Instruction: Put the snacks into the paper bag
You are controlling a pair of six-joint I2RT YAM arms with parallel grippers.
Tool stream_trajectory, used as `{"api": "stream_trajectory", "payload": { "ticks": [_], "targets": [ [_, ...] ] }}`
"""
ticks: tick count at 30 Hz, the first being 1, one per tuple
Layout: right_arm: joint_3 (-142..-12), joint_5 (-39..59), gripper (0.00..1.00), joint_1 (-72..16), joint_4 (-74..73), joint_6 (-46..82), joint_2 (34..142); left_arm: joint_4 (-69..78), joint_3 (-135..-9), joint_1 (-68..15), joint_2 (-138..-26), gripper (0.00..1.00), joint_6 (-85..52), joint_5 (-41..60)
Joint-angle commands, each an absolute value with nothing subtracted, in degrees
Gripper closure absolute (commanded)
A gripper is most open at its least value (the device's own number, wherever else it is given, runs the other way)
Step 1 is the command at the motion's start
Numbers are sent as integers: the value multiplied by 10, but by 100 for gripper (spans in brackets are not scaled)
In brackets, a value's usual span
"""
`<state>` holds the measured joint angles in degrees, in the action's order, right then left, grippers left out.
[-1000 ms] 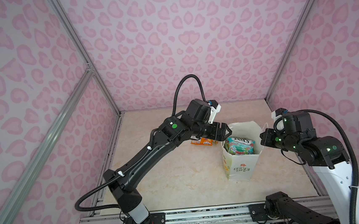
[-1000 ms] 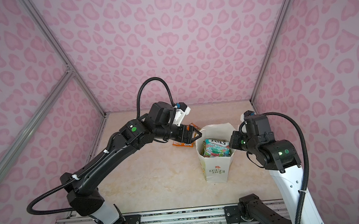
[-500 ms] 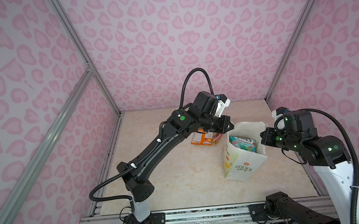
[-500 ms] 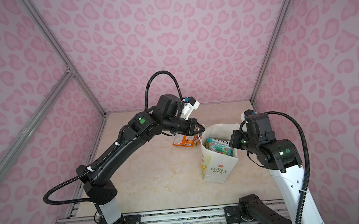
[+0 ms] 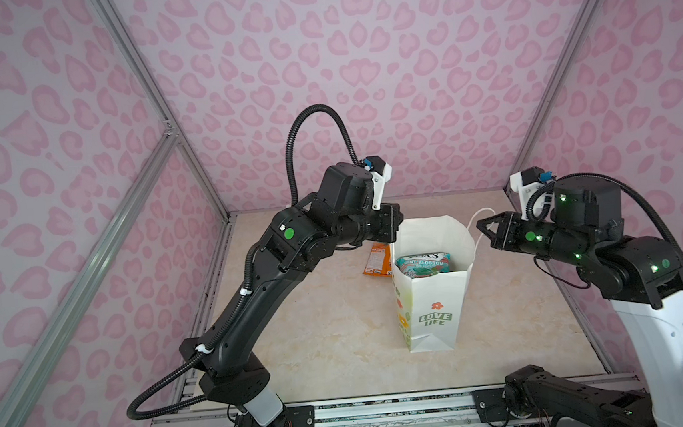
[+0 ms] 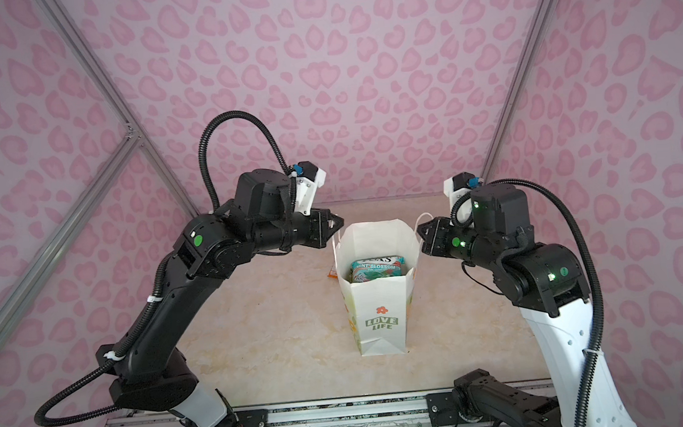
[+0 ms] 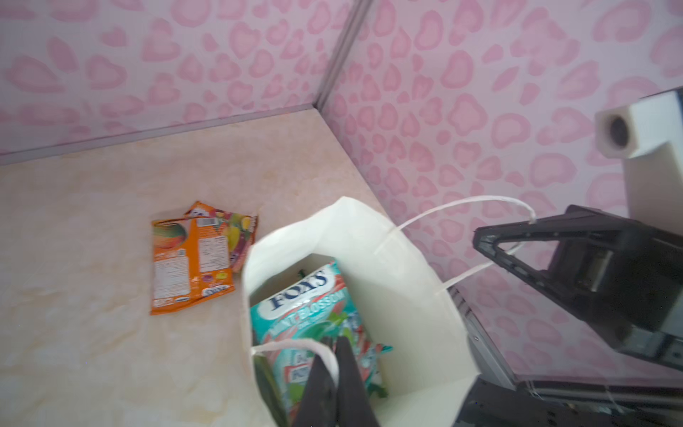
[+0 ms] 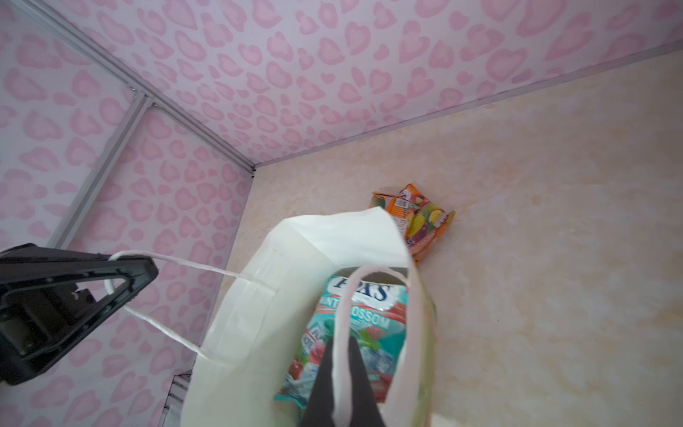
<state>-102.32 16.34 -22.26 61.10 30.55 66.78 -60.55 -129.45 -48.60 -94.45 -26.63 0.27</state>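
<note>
Since a second ago, the left gripper point(image 6: 337, 224) has gone from jaws apart beside the paper bag point(image 6: 381, 315) to jaws together. They now pinch the bag's left handle point(image 7: 295, 344), which loops round its fingers in the left wrist view. Half a second ago the bag leaned over; now it hangs upright above the worktop point(image 5: 332, 328), its mouth held open between the two arms. The right gripper point(image 5: 483, 225) has risen, jaws clamped on the right handle point(image 8: 342, 314).

Inside the bag we see a teal pouch point(image 5: 423, 263) marked "FOX'S" and "MINT BLOSSOM" on top; what lies under it we cannot tell. Outside, just beside the bag's left and toward the back wall, an orange pouch point(image 7: 188, 258) lies flat on the worktop. It overlaps a second, fruit-printed pouch point(image 7: 236, 229).
</note>
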Motion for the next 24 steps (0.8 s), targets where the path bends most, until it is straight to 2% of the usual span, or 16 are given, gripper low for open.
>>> {"api": "stream_trajectory", "payload": {
  "ticks": [1, 7, 14, 18, 24],
  "targets": [
    [-1069, 153, 100, -287, 495, 314, 718, -634, -1299, -454, -921, 97, -241, -90],
    [-1160, 163, 100, -348, 451, 320, 839, -644, -1256, -336, -872, 97, -229, -44],
    [-1216, 193, 100, -353, 393, 326, 958, -631, -1190, -204, -873, 97, -225, 53],
    [-1200, 215, 100, -355, 354, 336, 996, -610, -1124, -165, -851, 97, -225, 68],
    [-1072, 229, 100, -368, 279, 360, 987, -574, -991, -134, -800, 97, -224, 92]
  ]
}}
